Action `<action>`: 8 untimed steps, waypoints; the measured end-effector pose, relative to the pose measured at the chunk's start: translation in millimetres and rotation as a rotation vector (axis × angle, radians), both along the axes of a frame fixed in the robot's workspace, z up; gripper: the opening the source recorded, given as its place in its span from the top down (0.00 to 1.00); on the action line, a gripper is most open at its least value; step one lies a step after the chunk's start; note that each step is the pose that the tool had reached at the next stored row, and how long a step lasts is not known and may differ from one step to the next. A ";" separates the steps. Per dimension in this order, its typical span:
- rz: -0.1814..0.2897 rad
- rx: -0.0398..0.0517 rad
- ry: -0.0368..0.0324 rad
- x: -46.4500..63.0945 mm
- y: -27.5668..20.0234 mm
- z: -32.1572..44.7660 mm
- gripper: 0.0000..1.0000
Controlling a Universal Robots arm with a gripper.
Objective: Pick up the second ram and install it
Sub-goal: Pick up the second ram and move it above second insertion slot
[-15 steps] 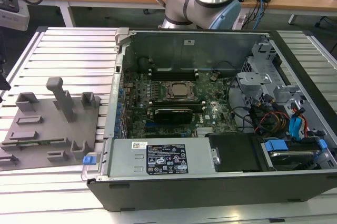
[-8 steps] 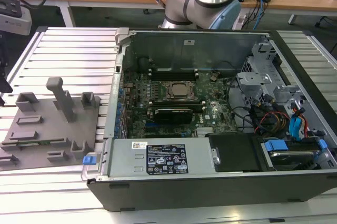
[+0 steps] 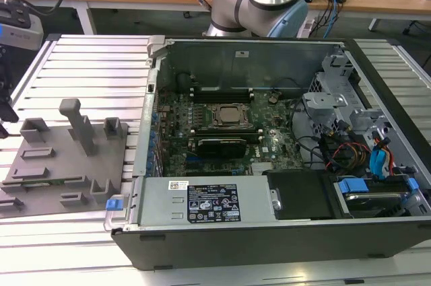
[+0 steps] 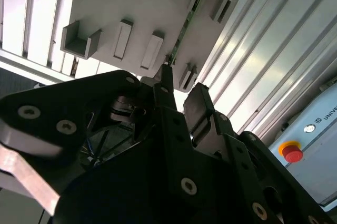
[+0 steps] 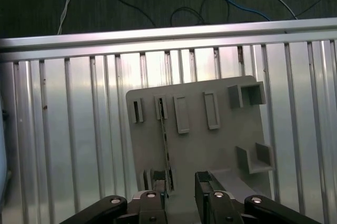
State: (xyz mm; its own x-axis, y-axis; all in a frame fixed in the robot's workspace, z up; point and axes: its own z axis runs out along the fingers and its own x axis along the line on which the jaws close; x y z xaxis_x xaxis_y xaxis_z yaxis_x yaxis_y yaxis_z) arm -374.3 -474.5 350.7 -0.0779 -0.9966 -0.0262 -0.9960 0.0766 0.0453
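while i am hovering over the grey fixture plate (image 5: 210,150), my gripper (image 5: 181,190) is standing spread and pinching nothing. the second ram (image 5: 165,145) is standing on its edge in the plate's slots, and its long axis is running straight away from me, from just beside one of my fingertips (image 5: 156,190) out toward the plate's far rim. its near end is sitting close to that finger, not centred in the gap. the plate is lying on the ribbed metal counter (image 5: 79,145), with upright blocks (image 5: 254,156) rising near the ram. the open computer case (image 3: 269,245) is sitting to the exterior view's right of the plate.
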 end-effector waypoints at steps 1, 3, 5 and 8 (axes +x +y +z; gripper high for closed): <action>0.000 0.0001 0.0000 0.0 0.0 -0.7 0.64; 0.000 0.0002 0.0000 0.0 -0.1 -2.6 0.64; 0.000 0.0004 0.0000 0.0 -0.1 -4.3 0.64; 0.000 0.0005 0.0000 0.0 -0.2 -6.7 0.64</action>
State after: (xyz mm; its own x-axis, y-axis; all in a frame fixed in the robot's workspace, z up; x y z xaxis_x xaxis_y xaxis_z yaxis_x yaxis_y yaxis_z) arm -374.3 -474.7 344.0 -0.0778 -0.9966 -0.0267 -0.9960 0.0765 0.0453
